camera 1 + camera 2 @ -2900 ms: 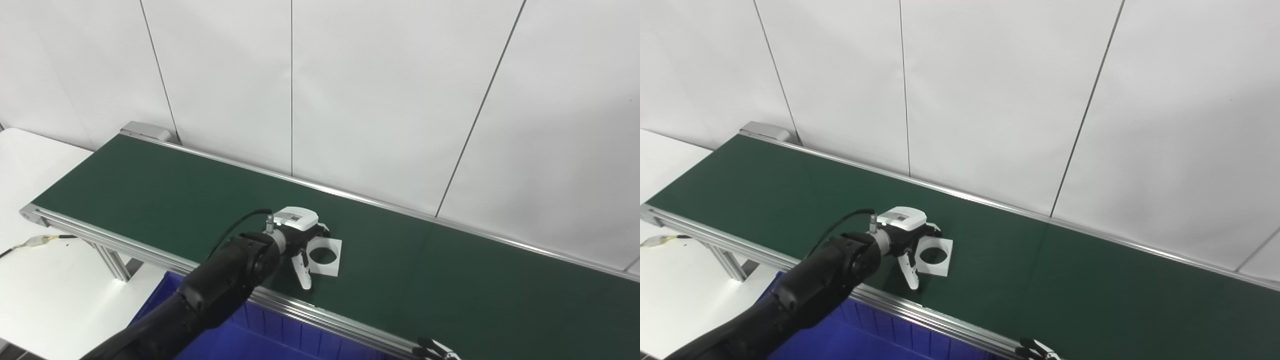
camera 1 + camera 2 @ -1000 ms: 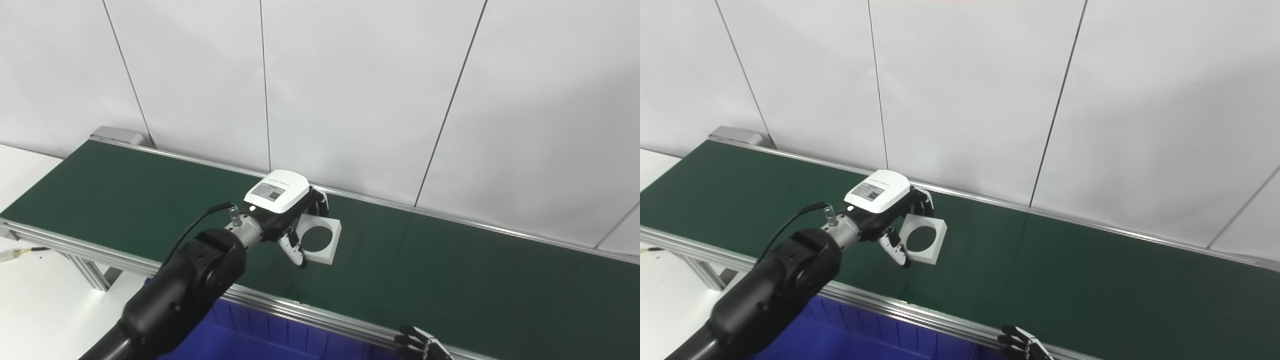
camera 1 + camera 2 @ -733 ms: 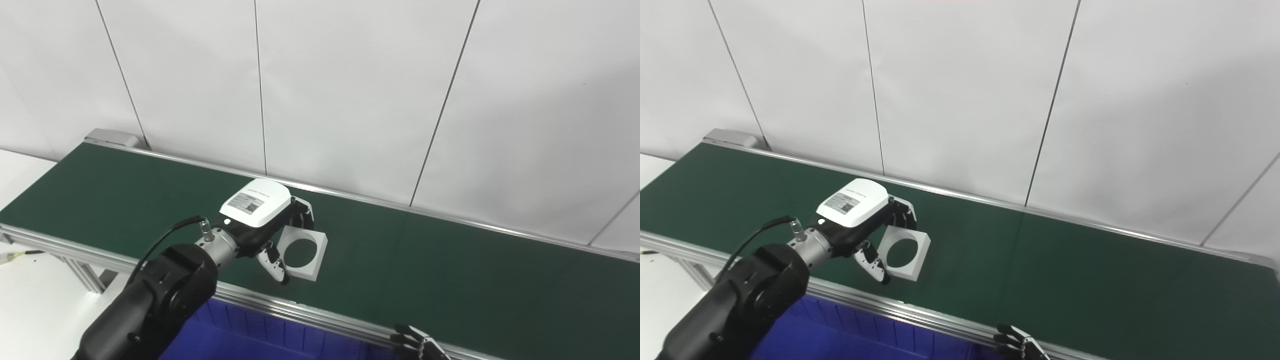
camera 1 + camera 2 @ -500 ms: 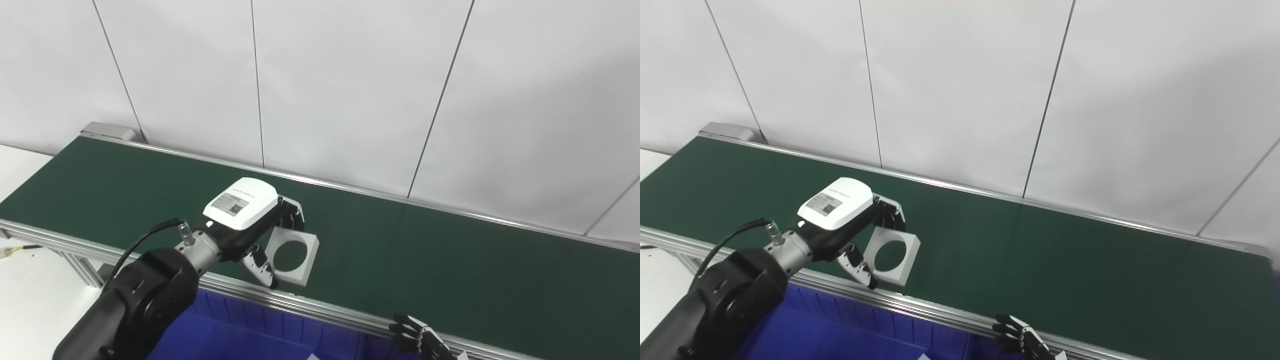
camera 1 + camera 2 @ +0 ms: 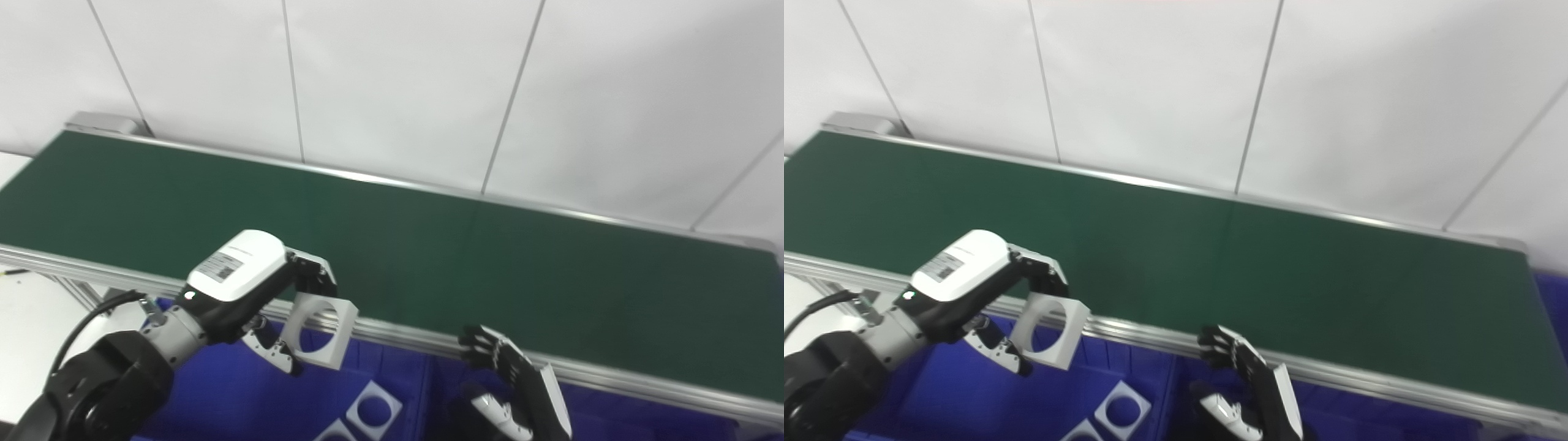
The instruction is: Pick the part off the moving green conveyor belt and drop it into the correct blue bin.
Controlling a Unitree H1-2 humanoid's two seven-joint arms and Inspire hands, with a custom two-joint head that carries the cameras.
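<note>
Over the near edge of the long green conveyor belt (image 5: 429, 245), the left hand (image 5: 257, 294) holds the white square plastic part with a round hole (image 5: 318, 331). Its fingers and thumb pinch the part by one side, and the part hangs in the air, tilted. Half a second ago the part was above the green belt. Now it is past the silver metal rail (image 5: 398, 334) and above the blue plastic bin (image 5: 202, 392) below. The whole view has also tipped down, so the camera has moved too, and more of the bin shows than before.

Down in the bin lie two more white square parts with round holes (image 5: 373, 409), just like the one being held. So this looks like the right bin for it.

The right hand (image 5: 514, 380) is low by the rail, near the middle. It holds nothing and its fingers are spread a little. It seems to be waiting.

The pick looks done. What is left is to let go, so the part falls in with the others. The hand is already over the blue bin, so opening the fingers there should do it.
</note>
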